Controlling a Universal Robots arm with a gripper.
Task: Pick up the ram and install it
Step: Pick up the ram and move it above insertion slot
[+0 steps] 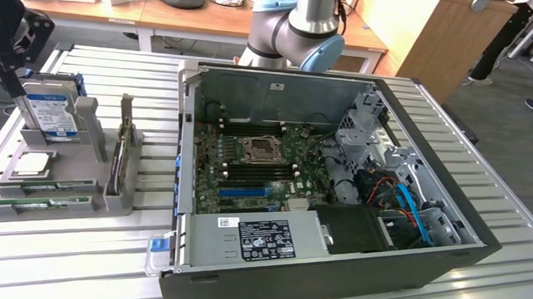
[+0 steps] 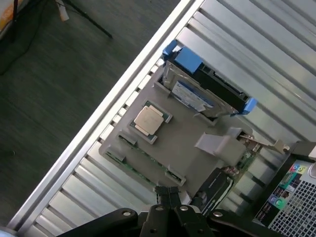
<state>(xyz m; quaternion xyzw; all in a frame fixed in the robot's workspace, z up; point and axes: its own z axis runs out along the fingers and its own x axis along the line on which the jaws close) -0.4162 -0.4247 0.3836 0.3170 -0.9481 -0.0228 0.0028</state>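
- Gripper (image 1: 14,87) hangs over the table's far corner on the exterior view's left, just above and beside the gray parts tray (image 1: 114,201). It is well apart from the PC case (image 1: 333,271).
- In the wrist view, gripper (image 2: 168,193) fingers (image 2: 162,192) sit pressed together w/ no gap showing and nothing between them. The tips hover above the tray (image 2: 187,148) edge, not touching it.
- Ram (image 1: 50,184): long green stick w/ white label, standing on edge in a tray slot on the near side, just in front of the CPU (image 1: 34,163). It is untouched and not yet in the case.
- Second stick (image 1: 47,205), same look, stands parallel in the next slot, closest to the tray's front edge.
- CPU is a square silver chip, flat in its pocket; in the wrist view (image 2: 149,120) it is mid-tray.
- Hard drive (image 1: 50,114), silver w/ blue label, stands upright at the tray's back, in a blue-ended bracket (image 2: 185,58).
- A thin card (image 1: 120,151) stands on edge in the tray's slot on the exterior view's right.
- Case lies on its side, panel off, w/ the motherboard (image 1: 248,172) exposed. The CPU socket (image 1: 260,149) is near the middle, w/ dark mem slots (image 1: 252,167) just in front of it and more behind.
- PSU (image 1: 255,239) w/ black label sits along the case's near wall; blue cables (image 1: 407,201) are at the exterior view's right.
- Arm's base joints (image 1: 297,24) rise behind the case; wooden desks are beyond.
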